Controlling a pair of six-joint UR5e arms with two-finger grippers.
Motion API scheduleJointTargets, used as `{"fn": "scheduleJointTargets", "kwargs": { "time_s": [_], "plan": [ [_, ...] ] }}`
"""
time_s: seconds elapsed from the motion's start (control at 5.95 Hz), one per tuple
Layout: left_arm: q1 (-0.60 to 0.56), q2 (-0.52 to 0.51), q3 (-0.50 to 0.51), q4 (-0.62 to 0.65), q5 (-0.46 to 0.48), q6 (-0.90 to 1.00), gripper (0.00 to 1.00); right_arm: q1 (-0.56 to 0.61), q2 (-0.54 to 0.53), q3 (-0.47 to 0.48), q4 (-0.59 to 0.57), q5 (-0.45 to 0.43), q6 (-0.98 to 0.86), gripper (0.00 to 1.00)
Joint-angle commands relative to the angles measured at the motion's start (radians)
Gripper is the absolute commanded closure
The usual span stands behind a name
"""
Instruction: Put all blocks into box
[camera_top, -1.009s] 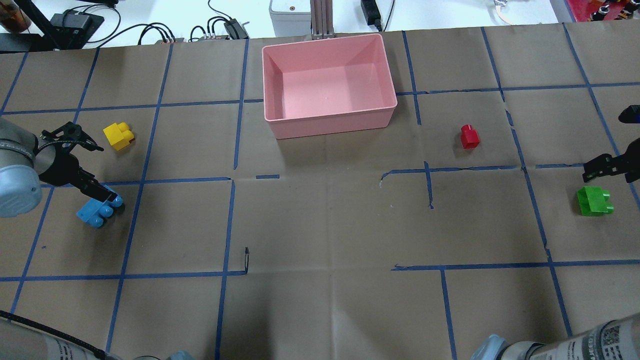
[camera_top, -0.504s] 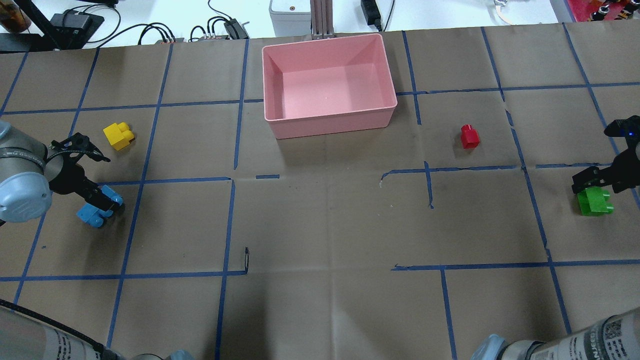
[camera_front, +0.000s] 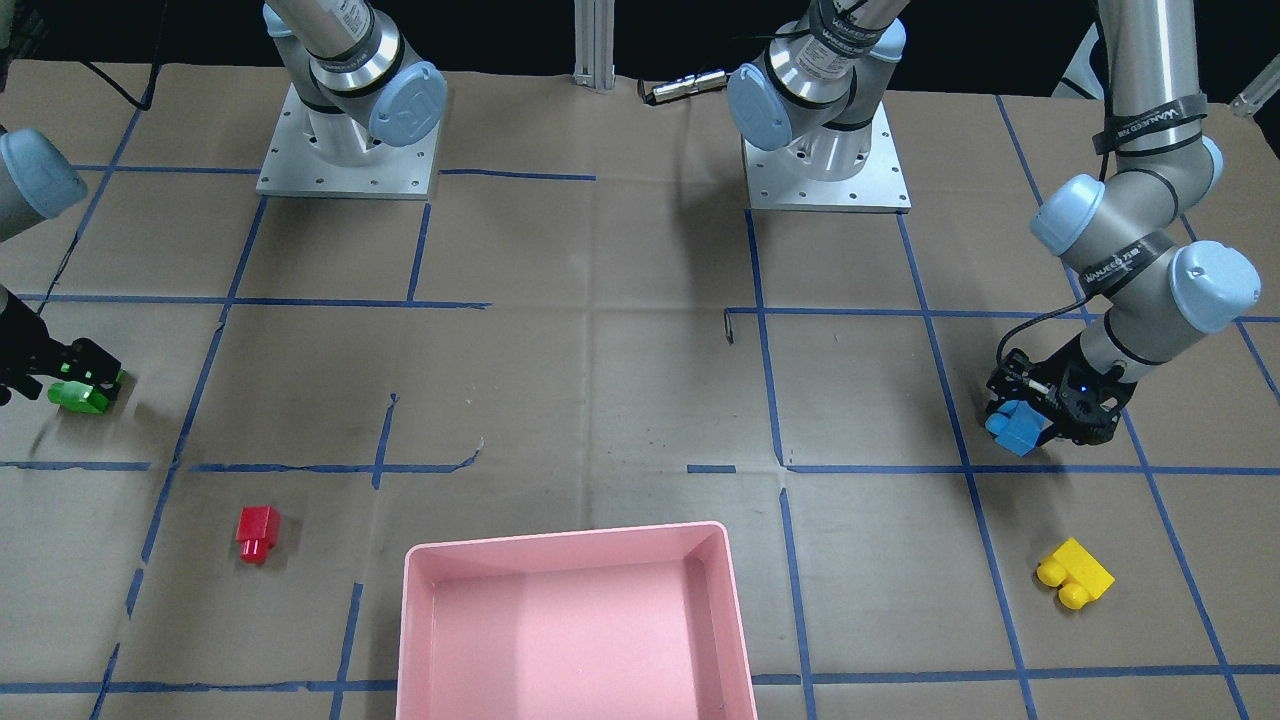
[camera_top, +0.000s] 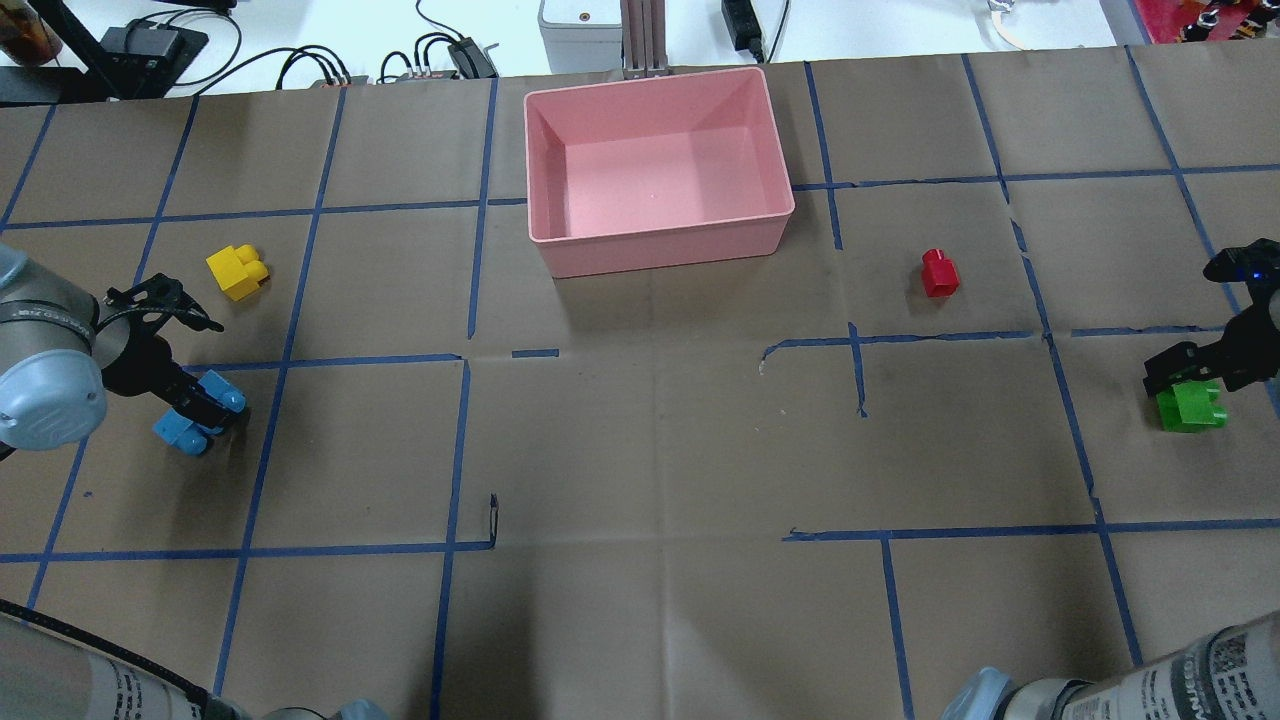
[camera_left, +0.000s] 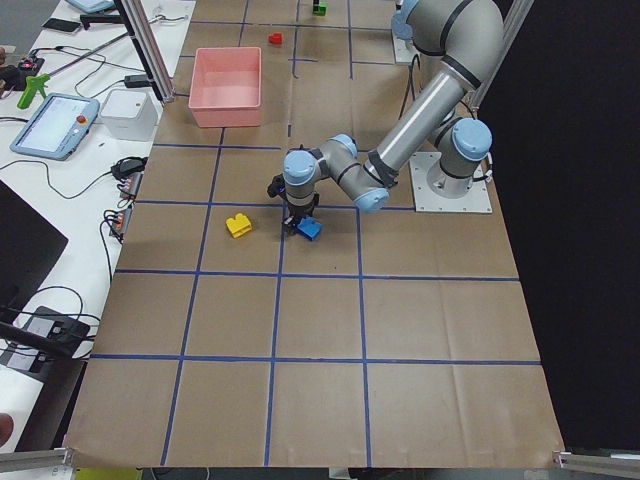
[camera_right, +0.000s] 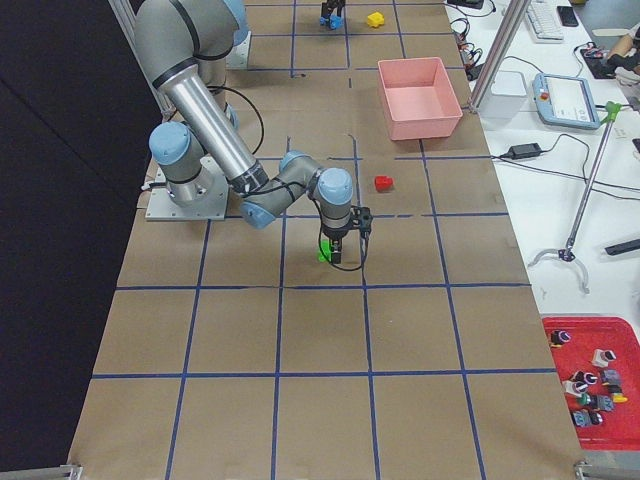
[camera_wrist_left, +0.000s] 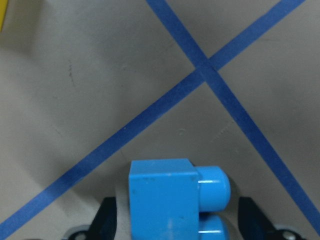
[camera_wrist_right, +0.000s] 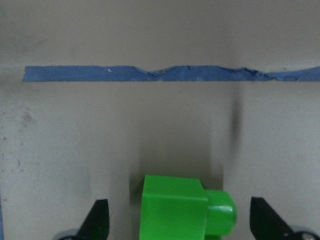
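Observation:
The light-blue block (camera_top: 183, 433) lies at the table's left and shows at the bottom of the left wrist view (camera_wrist_left: 165, 200). My left gripper (camera_top: 205, 405) is down over it, open, with one finger on each side. The green block (camera_top: 1190, 407) lies at the far right and shows in the right wrist view (camera_wrist_right: 175, 210). My right gripper (camera_top: 1190, 375) is low over it, open, with its fingers (camera_wrist_right: 100, 220) well apart from the block. The yellow block (camera_top: 237, 272) and the red block (camera_top: 939, 273) lie free on the table. The pink box (camera_top: 660, 240) holds nothing.
Brown paper with blue tape lines covers the table (camera_top: 650, 450). Cables and devices (camera_top: 440, 50) lie beyond the far edge behind the box. The arm bases (camera_front: 345, 150) stand on the robot's side.
My left gripper has come down around the light-blue block. My right gripper has moved in and down over the green block. No block has moved.

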Motion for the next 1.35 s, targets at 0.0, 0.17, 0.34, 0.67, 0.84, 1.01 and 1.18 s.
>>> {"fn": "scheduleJointTargets", "kwargs": {
  "time_s": [0.0, 0.17, 0.34, 0.67, 0.84, 1.01, 1.18],
  "plan": [
    [-0.002, 0.002, 0.008, 0.001, 0.058, 0.001, 0.7, -0.012, 0.005, 0.002, 0.001, -0.006, -0.021, 0.03],
    [-0.002, 0.012, 0.012, 0.003, 0.062, -0.007, 0.79, -0.013, 0.004, 0.0, 0.003, -0.006, -0.021, 0.22],
    [-0.009, 0.024, 0.049, -0.008, 0.062, -0.031, 0.84, -0.012, 0.001, 0.0, 0.004, -0.007, -0.021, 0.51],
    [-0.024, 0.021, 0.29, -0.241, 0.021, -0.278, 0.89, -0.013, -0.009, -0.011, 0.023, -0.006, -0.007, 0.87],
    [-0.073, 0.013, 0.415, -0.384, -0.007, -0.43, 0.89, -0.012, -0.031, -0.039, 0.041, -0.003, -0.007, 0.93],
    [-0.165, 0.0, 0.551, -0.488, -0.006, -0.605, 0.89, -0.001, -0.062, -0.097, 0.072, 0.009, -0.005, 0.96],
    [-0.272, -0.042, 0.681, -0.588, -0.007, -0.801, 0.89, 0.035, -0.082, -0.198, 0.142, 0.049, 0.004, 0.98]
  ]
}}
